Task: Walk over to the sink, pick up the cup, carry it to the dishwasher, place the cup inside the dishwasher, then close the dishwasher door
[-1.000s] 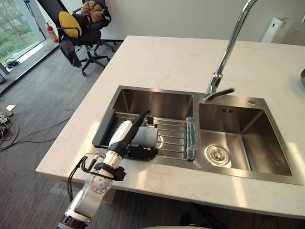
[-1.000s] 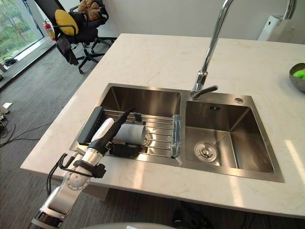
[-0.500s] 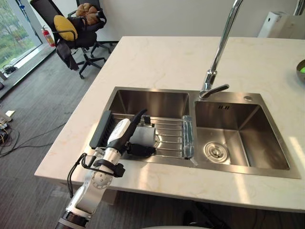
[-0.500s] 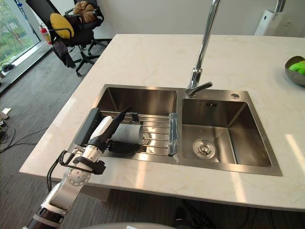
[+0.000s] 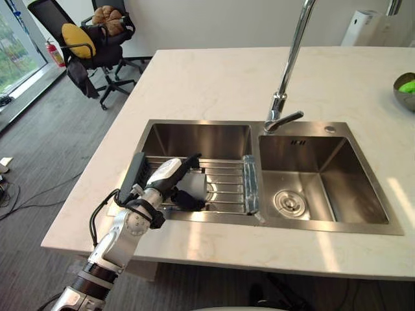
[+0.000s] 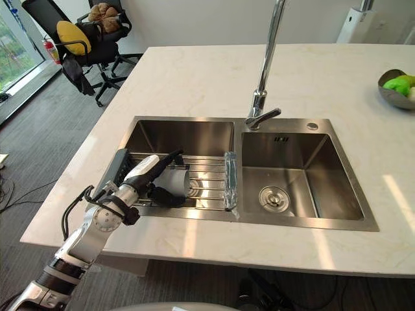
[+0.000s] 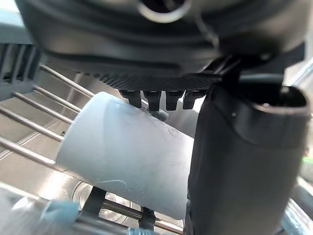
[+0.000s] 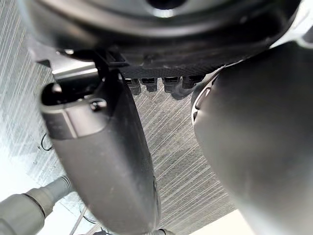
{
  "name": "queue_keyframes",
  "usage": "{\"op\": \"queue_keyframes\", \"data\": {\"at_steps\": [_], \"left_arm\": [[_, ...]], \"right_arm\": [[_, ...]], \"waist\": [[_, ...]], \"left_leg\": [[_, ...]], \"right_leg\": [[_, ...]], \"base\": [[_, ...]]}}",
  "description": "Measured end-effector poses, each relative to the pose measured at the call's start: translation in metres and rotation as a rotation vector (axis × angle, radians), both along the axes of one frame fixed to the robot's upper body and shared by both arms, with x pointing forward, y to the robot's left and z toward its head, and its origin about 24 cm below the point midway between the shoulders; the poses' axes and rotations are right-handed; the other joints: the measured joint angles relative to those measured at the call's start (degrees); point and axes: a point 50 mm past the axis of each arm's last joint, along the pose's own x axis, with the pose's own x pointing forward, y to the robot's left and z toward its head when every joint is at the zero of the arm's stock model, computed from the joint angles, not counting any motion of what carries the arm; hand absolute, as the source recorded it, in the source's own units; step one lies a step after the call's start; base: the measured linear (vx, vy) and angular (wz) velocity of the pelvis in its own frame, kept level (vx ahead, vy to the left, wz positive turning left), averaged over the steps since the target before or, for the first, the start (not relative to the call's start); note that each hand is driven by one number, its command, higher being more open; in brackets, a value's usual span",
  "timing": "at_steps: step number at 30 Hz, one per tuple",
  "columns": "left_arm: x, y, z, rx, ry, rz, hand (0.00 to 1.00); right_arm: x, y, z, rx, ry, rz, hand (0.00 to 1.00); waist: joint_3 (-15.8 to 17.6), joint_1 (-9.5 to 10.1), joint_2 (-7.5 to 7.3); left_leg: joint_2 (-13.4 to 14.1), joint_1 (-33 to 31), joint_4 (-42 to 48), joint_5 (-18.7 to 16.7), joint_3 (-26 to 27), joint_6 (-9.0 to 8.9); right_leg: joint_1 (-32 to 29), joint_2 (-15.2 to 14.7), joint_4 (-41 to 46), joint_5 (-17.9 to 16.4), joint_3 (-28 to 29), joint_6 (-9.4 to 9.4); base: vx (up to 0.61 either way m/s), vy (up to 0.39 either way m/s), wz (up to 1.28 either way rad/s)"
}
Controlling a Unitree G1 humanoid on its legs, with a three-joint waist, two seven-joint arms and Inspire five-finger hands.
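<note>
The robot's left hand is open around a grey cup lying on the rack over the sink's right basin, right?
Not quite: the rack sits over the sink's left basin, not the right, as the left eye view shows. The left hand is open around the grey cup lying on it.

Office kitchenette, steel 2-basin sink (image 5: 201,137) in pale stone island (image 5: 214,84), swivel chair (image 5: 104,57), grey carpet (image 5: 45,155).

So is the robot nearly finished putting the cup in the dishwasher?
Not nearly. Done: it stands at the sink. In hand: the left hand is open around the cup, which lies on the wire rack, not yet lifted. The right hand hangs idle over the floor. Left: grasp, lift, carry, load the dishwasher, shut it.
</note>
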Motion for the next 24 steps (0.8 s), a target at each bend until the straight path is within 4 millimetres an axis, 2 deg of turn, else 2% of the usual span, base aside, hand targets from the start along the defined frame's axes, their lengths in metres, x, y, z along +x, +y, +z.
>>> {"op": "queue_keyframes", "data": {"at_steps": [6, 9, 24], "left_arm": [[0.004, 0.003, 0.002, 0.034, 0.019, -0.025, 1.00], [0.007, 0.006, 0.003, 0.047, 0.018, -0.021, 1.00], [0.013, 0.011, 0.006, 0.087, 0.033, -0.037, 1.00]], "right_arm": [[-0.001, -0.002, 0.000, 0.000, 0.000, -0.015, 1.00], [-0.001, -0.003, 0.001, 0.003, -0.008, -0.014, 1.00], [-0.002, -0.003, 0.001, 0.012, -0.013, -0.031, 1.00]], "waist": [[0.23, -0.19, 0.60], [0.35, -0.87, 0.87], [0.38, -1.37, 0.95]], "left_leg": [[0.14, 0.15, 0.02, -0.09, 0.49, -0.05], [0.16, 0.16, 0.01, -0.09, 0.64, -0.05], [0.28, 0.18, -0.03, -0.12, 1.61, -0.12]], "right_leg": [[-0.08, 0.19, 0.00, 0.01, 0.36, -0.01], [-0.11, 0.22, 0.00, 0.01, 0.48, -0.02], [-0.70, 0.47, 0.00, 0.22, 1.37, -0.13]], "base": [[0.00, -0.002, -0.02], [-0.01, -0.003, -0.01], [-0.01, -0.003, -0.02]]}}
